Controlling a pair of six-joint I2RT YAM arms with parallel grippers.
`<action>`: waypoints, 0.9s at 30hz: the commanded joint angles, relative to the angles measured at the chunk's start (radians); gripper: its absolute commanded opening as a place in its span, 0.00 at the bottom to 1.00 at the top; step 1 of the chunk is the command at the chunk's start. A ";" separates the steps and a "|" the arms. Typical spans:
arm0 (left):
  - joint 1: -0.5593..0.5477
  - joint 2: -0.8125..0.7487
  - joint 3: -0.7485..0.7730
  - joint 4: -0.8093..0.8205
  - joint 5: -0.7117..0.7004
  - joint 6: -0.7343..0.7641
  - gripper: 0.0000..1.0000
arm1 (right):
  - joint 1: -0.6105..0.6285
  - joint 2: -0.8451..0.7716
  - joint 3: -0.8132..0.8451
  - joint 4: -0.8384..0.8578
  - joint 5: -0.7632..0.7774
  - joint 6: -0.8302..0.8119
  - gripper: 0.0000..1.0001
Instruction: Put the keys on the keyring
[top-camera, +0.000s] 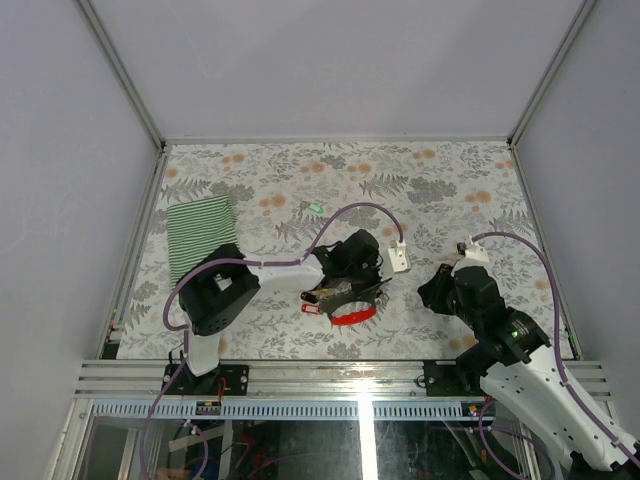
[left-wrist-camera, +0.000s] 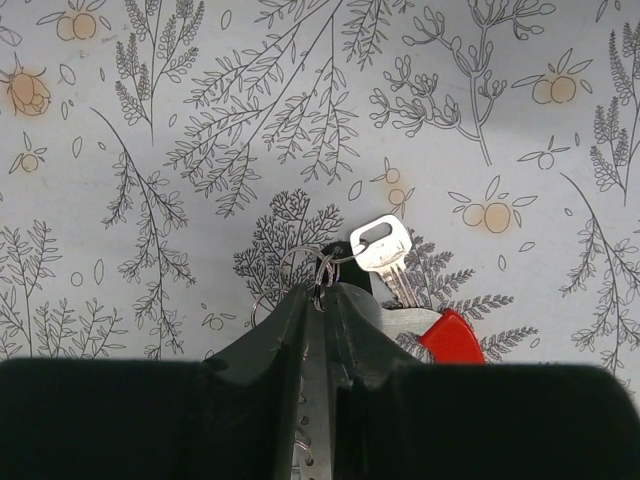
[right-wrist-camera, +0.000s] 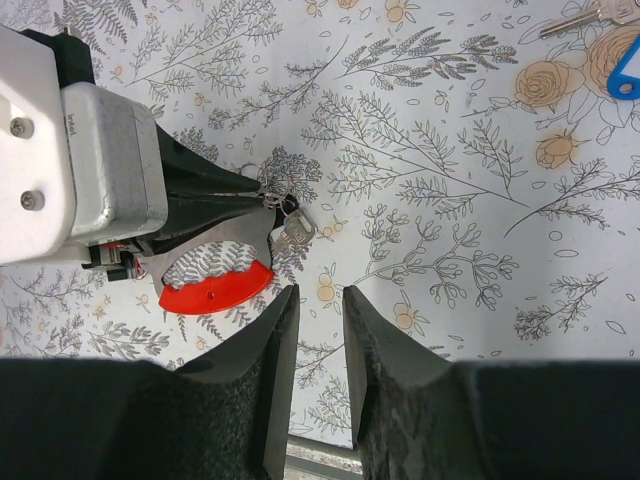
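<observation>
The left claw (left-wrist-camera: 320, 288) is reaching out over the middle of the flower-patterned counter (top-camera: 450, 190), and its two fingers are pressing almost together, pinching the keyring (left-wrist-camera: 428, 323) at its thin wire end. The keyring's grey metal strip is running back to the left of the fingertips and ending in the bright red loop, which is lying flat on the counter just beside the claw, on the side nearer the arm bases in the top view. A silver key (left-wrist-camera: 384, 247) is hanging from a small wire ring right at the fingertips, its head pointing away from the claw and its blade lying across the grey strip. The right claw (right-wrist-camera: 316, 322) is hovering near the counter to the right of the keyring, apart from it, with its fingers pointing toward the left claw; they are standing partly spread with a clear gap between them, and nothing is sitting in that gap. A small green-headed key (top-camera: 315, 208) is lying alone farther back on the counter, well apart from both claws, too small to make out in detail. In the right wrist view, a blue key tag (right-wrist-camera: 624, 70) is lying at the far corner beside another silver key. A green striped cloth (top-camera: 200, 238) is lying at the left side of the counter.
</observation>
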 joint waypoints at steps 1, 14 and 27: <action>0.011 -0.037 -0.010 0.067 -0.026 -0.021 0.15 | -0.005 0.010 0.025 0.040 -0.009 0.008 0.31; 0.014 -0.038 -0.016 0.080 -0.030 -0.033 0.25 | -0.005 0.010 0.022 0.042 -0.012 0.006 0.31; 0.013 -0.004 0.000 0.066 -0.011 -0.035 0.32 | -0.005 0.005 0.018 0.038 -0.011 0.010 0.31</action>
